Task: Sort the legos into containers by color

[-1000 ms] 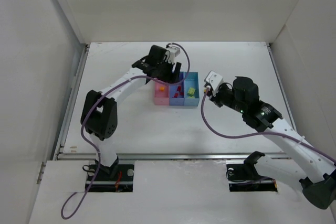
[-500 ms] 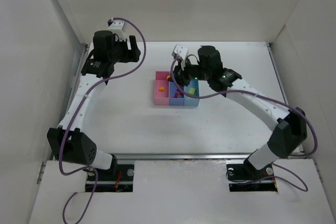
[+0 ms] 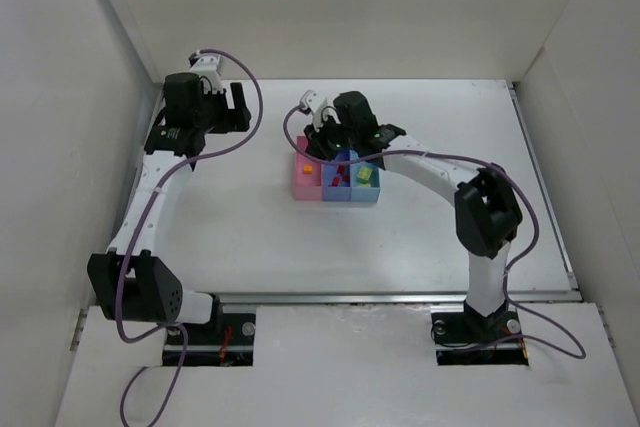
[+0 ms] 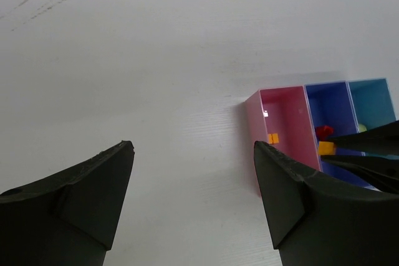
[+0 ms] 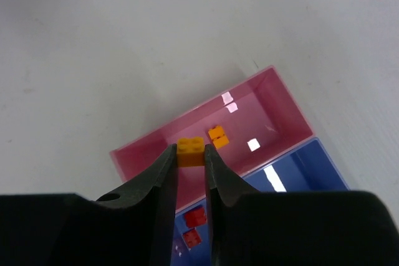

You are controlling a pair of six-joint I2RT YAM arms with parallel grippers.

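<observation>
The three joined containers stand mid-table: pink [image 3: 305, 183], medium blue [image 3: 336, 187], light blue [image 3: 367, 188]. My right gripper [image 5: 191, 154] is shut on an orange-yellow lego [image 5: 191, 151] and holds it above the pink bin [image 5: 262, 113], where another orange lego [image 5: 217, 136] lies. Two red legos [image 5: 196, 216] lie in the medium blue bin [image 5: 299, 169]. A yellow-green lego [image 3: 365, 176] lies in the light blue bin. My left gripper [image 4: 193, 146] is open and empty over bare table, left of the pink bin [image 4: 283, 119]. In the top view it [image 3: 240, 112] is at the far left.
White walls enclose the table on the left, back and right. The right arm's purple cable [image 3: 430, 157] arcs over the table right of the bins. The right gripper's fingers [image 4: 368, 147] reach over the medium blue bin in the left wrist view.
The left arm has swung from the bins to the far left and opened out there. The right gripper has come across the bins to above the pink one, holding the orange-yellow lego.
</observation>
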